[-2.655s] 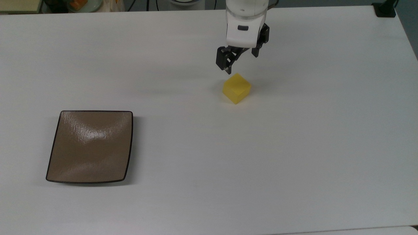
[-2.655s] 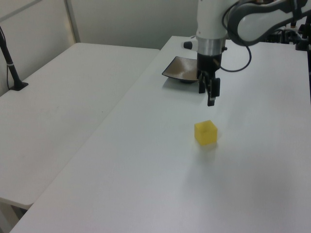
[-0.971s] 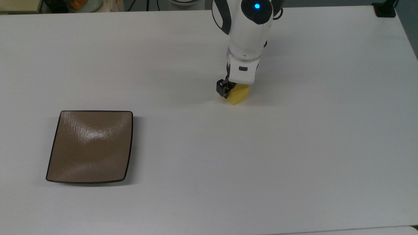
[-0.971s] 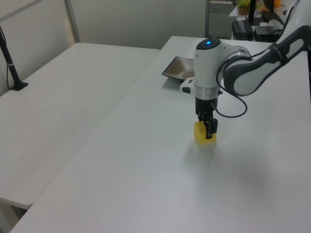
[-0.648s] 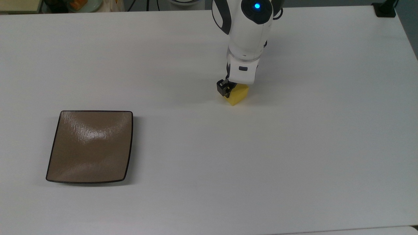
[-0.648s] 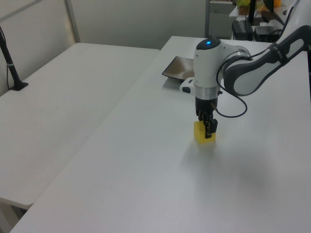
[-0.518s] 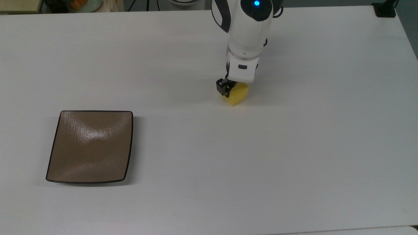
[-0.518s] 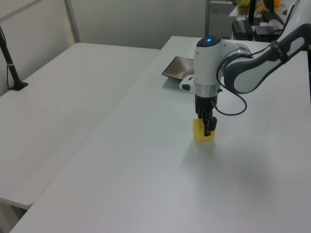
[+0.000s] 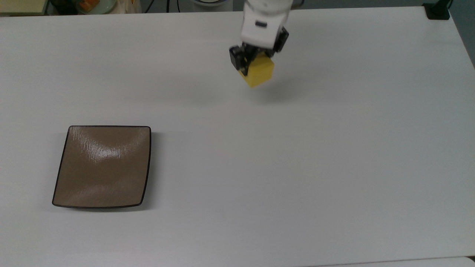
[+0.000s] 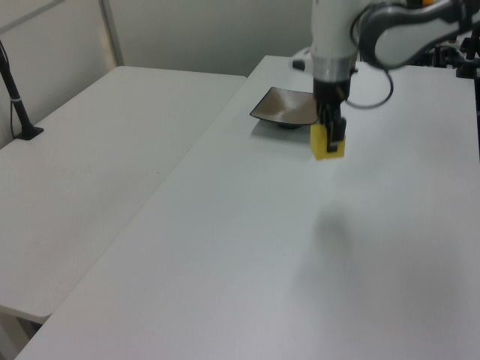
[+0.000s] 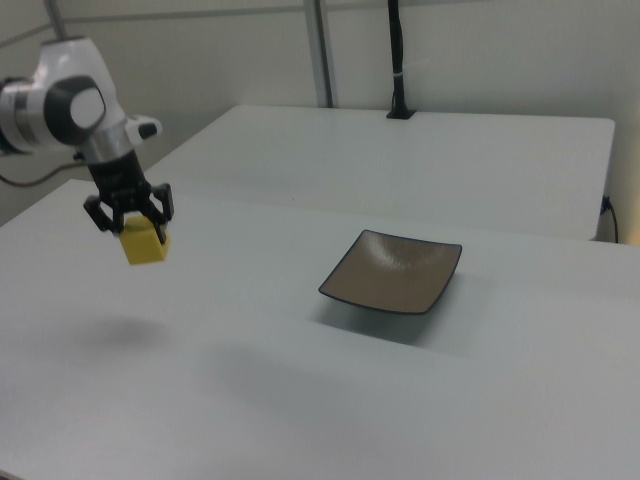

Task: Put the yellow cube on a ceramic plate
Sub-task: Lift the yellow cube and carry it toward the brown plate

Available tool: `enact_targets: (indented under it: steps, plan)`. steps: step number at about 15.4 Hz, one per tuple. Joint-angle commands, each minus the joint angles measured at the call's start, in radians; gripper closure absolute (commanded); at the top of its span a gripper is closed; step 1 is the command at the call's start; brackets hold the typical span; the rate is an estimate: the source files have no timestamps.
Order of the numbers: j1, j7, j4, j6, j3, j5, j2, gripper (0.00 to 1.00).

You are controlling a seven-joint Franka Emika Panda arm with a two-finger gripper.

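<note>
My gripper [image 9: 256, 61] [image 10: 331, 135] [image 11: 130, 215] is shut on the yellow cube [image 9: 258, 72] [image 10: 328, 144] [image 11: 145, 244], which hangs well above the white table and casts a soft shadow below it. The ceramic plate [image 9: 102, 166] [image 10: 283, 107] [image 11: 392, 271], square, glossy brown with a dark rim, lies bare on the table. It sits at the top view's lower left, far from the cube. In the right view the plate is to the right of the gripper.
The white table [image 9: 297, 167] stretches wide around the plate. A second white table [image 10: 90, 165] adjoins it on the left view's left. A black post base [image 9: 438, 11] stands at the top view's upper right corner. Clutter lies beyond the far edge.
The gripper came down onto the cube and shut on it. In the last half second it has lifted the cube high off the table and shifted slightly toward the top view's left.
</note>
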Motion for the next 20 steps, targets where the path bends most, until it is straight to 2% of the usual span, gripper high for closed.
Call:
enact_targets:
  steps: [1,3,5,11,16,20]
  plan:
    - [-0.017,0.013,0.051,-0.13,-0.055,0.085,-0.094,0.95]
    - [-0.019,0.007,0.08,-0.192,-0.099,0.094,-0.12,0.95]
    - [-0.023,0.01,0.102,-0.21,-0.119,0.094,-0.128,0.94]
    - [-0.106,-0.016,0.174,-0.243,-0.125,0.105,-0.117,0.94]
    - [-0.175,-0.105,0.297,-0.289,-0.151,0.102,-0.019,0.94]
    - [-0.229,-0.109,0.43,-0.276,-0.164,0.115,0.12,0.94]
